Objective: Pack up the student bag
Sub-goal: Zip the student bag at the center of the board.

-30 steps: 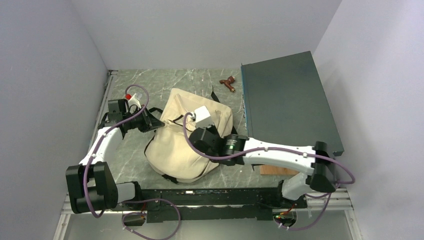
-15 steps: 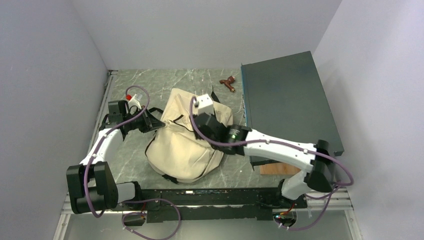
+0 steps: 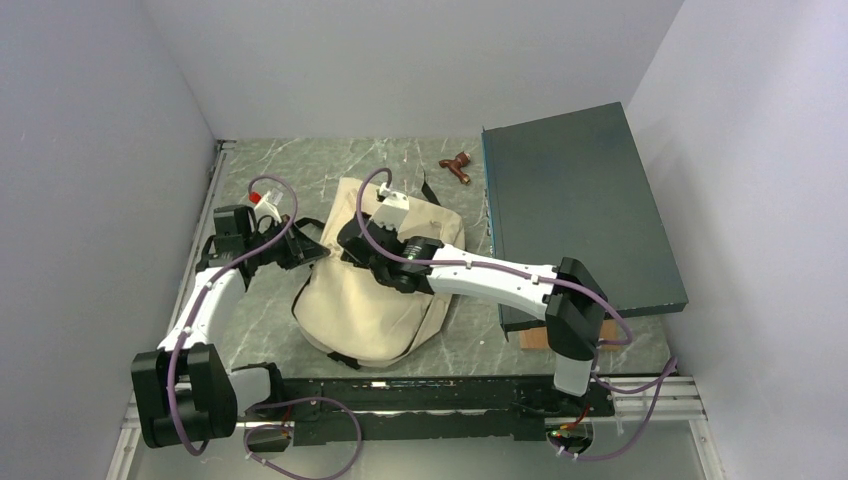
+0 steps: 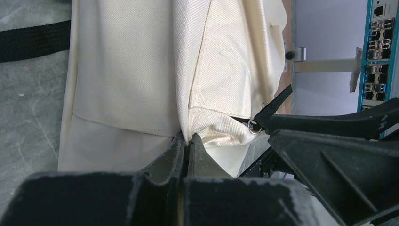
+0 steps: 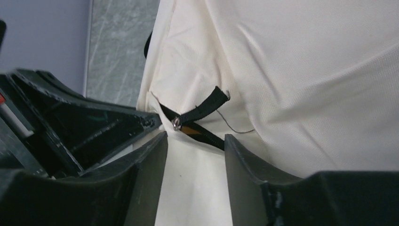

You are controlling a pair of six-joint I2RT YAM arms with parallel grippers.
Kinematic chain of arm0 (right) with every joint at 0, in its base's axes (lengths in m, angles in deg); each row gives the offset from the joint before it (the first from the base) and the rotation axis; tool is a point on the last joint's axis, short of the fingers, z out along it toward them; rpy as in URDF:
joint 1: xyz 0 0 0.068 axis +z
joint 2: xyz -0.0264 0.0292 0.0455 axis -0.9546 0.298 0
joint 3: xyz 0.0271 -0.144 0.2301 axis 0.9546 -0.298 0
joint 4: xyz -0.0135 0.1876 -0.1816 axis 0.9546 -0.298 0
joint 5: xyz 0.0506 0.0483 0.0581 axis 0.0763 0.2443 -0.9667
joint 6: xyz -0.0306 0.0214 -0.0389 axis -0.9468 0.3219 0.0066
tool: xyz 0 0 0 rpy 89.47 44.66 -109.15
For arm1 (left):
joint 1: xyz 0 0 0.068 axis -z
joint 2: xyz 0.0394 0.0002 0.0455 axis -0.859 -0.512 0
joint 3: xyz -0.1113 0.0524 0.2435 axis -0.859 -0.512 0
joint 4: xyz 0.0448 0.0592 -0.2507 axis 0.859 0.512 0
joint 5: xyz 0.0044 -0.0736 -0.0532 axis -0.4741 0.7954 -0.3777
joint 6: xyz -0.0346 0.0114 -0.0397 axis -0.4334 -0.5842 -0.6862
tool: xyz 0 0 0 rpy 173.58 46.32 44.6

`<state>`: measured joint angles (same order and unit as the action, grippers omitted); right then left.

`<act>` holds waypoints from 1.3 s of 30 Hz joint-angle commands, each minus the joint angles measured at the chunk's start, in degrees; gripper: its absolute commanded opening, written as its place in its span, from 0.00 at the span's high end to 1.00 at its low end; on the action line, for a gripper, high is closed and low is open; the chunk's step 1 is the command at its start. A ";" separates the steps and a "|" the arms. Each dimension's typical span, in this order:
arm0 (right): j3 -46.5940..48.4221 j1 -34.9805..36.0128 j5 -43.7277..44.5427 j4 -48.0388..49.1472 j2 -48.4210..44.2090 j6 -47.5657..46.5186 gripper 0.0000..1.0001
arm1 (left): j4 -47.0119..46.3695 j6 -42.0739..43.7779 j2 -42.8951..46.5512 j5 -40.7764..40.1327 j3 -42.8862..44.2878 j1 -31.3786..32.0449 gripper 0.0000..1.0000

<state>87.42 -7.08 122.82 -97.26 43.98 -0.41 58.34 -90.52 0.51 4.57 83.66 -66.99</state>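
Observation:
The student bag (image 3: 372, 300) is a cream canvas backpack lying on the marble table, also filling the left wrist view (image 4: 127, 70) and the right wrist view (image 5: 306, 70). My left gripper (image 3: 316, 250) is shut on a fold of fabric (image 4: 207, 127) at the bag's left edge. My right gripper (image 3: 340, 243) reaches across the bag from the right and stands open (image 5: 195, 141), nothing between its fingers. Just ahead of its fingertips lies a black zip pull (image 5: 203, 109) with a metal ring, also seen as the zip pull (image 4: 256, 125) beside the pinched fold.
A big dark teal flat box (image 3: 580, 210) lies at the right, next to the bag. A small brown object (image 3: 457, 167) sits at the back. A brown piece (image 3: 533, 338) pokes out under the box's near corner. Grey walls close in on three sides.
My right arm swung left across the bag, up to the left gripper, and its jaws went from shut to open. The left gripper kept its pinch on the bag's edge.

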 commanded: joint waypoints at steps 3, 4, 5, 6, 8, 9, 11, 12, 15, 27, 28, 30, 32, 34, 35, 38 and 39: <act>-0.50 -1.32 2.89 4.54 -1.61 5.03 0.58 | -0.08 1.28 2.95 0.51 -0.42 -0.47 1.00; -0.50 -1.40 3.03 5.21 -1.49 4.68 0.58 | -0.29 1.09 3.00 0.79 -0.59 -0.47 1.00; -0.32 -1.54 2.86 5.58 -1.23 4.34 0.59 | -0.52 0.91 3.04 0.99 -0.71 -0.47 1.00; 0.15 -1.71 2.65 5.33 -0.81 4.33 0.58 | -0.79 0.67 3.12 1.18 -0.88 -0.47 1.00; 1.07 -1.99 2.47 4.45 0.02 4.72 0.58 | -0.92 0.56 3.32 1.32 -1.00 -0.43 1.00; 1.11 -2.03 2.32 4.89 0.23 4.54 0.58 | -0.85 0.58 3.45 1.33 -1.00 -0.39 1.00; 1.18 -2.33 1.69 5.36 0.88 4.95 0.57 | -0.54 0.79 3.80 1.34 -0.87 -0.38 1.00; 1.20 -2.50 0.89 5.62 1.24 5.13 0.57 | -0.37 0.83 3.91 1.31 -0.83 -0.38 1.00; 1.24 -2.90 -0.72 5.99 2.08 6.07 0.57 | -0.09 1.01 4.22 1.41 -0.66 -0.38 1.00; -2.77 -3.44 -2.98 14.84 -1.51 -17.08 1.00 | 2.83 1.52 5.15 -3.63 0.37 -0.34 1.00; -1.15 -2.89 0.98 10.80 -1.43 -19.73 1.00 | 3.20 1.23 5.56 -4.99 0.32 -0.38 1.00; 6.01 0.04 14.47 -2.00 1.86 -22.85 1.00 | 4.01 0.27 6.36 -8.57 0.32 -0.38 1.00; 12.60 2.91 24.61 -14.62 5.67 -22.28 1.00 | 4.27 -0.79 6.99 -10.97 0.11 -0.38 1.00; 14.20 4.30 28.91 -23.93 6.73 -18.03 1.00 | 4.72 -1.41 7.55 -13.22 0.05 -0.38 1.00; 12.22 4.63 29.85 -25.05 5.71 -16.50 1.00 | 5.21 -1.52 7.91 -14.57 0.05 -0.38 1.00; 4.29 4.27 28.20 -21.32 -0.32 -16.02 1.00 | 5.58 -1.60 9.41 -18.36 -0.56 -0.38 1.00; 1.93 3.91 26.78 -19.00 -2.40 -17.32 1.00 | 5.52 -1.55 9.65 -19.13 -0.72 -0.38 1.00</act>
<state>96.19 -0.85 140.74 -107.05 50.51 -15.69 64.28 -93.06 8.08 -1.40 82.61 -65.68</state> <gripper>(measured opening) 0.010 0.023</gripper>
